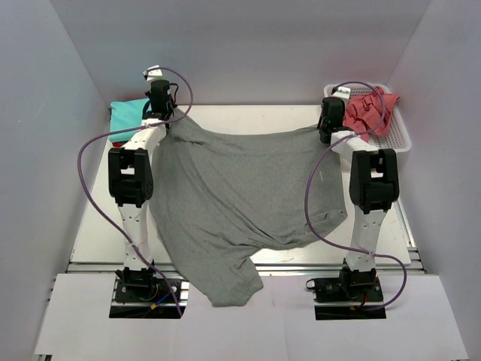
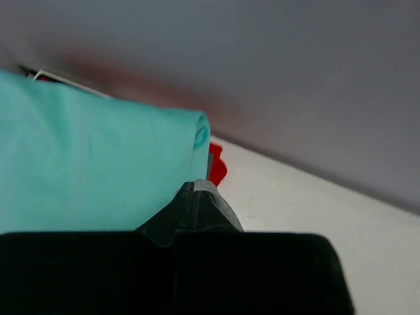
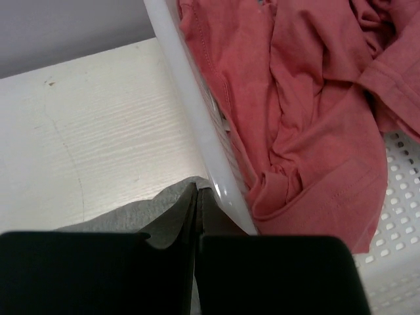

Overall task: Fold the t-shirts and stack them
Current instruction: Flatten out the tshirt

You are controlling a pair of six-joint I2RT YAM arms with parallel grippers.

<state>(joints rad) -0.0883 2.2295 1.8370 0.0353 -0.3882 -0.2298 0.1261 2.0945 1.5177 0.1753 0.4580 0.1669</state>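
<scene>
Left gripper [image 2: 195, 193] pinching grey t-shirt [image 1: 240, 195] far-left corner | right gripper [image 3: 198, 193] pinching far-right corner | held edge runs left-right between them, body drapes toward near table [image 1: 248, 116] edge

Grey t-shirt [image 1: 240, 195]: far corners hidden inside left hand [image 1: 161, 111] and right hand [image 1: 329, 124]; near hem droops past counter [image 1: 248, 119] edge.
Teal t-shirt [image 1: 124, 116]: partly behind left hand; cropped at left in wrist view.
Red cloth [image 2: 217, 164]: only a sliver shows, too little to identify.
Coral-pink t-shirt [image 3: 308, 111] and basket [image 3: 197, 131]: cropped top and right.
</scene>
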